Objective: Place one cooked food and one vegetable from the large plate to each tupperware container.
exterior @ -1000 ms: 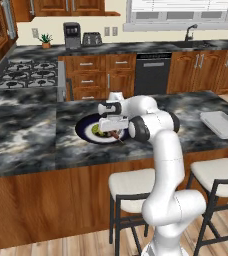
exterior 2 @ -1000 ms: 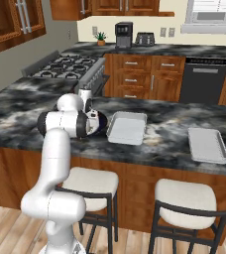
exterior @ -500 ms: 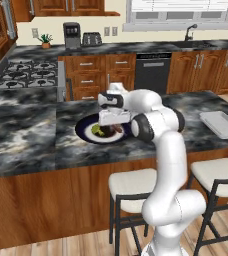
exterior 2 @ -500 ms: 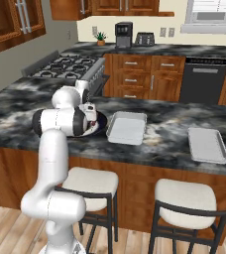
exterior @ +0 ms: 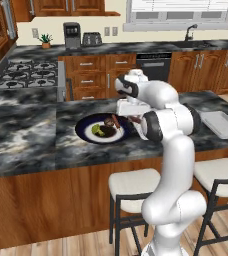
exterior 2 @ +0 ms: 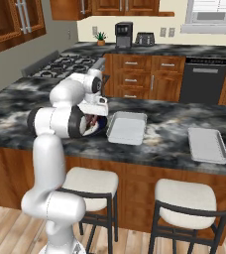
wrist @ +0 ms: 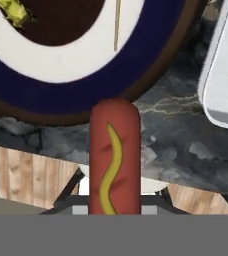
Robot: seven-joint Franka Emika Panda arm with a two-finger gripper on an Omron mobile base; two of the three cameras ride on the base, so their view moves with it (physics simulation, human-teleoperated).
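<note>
- One hot dog, a red-brown sausage with a wavy yellow line of mustard along it, stands on end in the hand view, rising from between my fingertips; my gripper is clenched on it.
- Behind the hot dog in that view lies the large plate, with its dark navy rim, white inner ring and dark centre. The hot dog's top end overlaps the plate's rim.
- On the plate's white ring, at the far side from the hot dog, sits a small yellow-green piece of vegetable; a thin pale stick lies across the same ring.
- Beside the plate, the rounded corner of the nearer tupperware container shows, pale grey-white and apart from the plate's rim.
- From the left base view, the plate lies on the dark marbled island counter, and my gripper hangs over the plate's edge nearest that container.
- From the right base view, the nearer container sits just beside the plate, and the second tupperware container lies well apart from the plate, further along the same counter.
- Beyond the plate, across the kitchen, a stove stands along the left wall.
</note>
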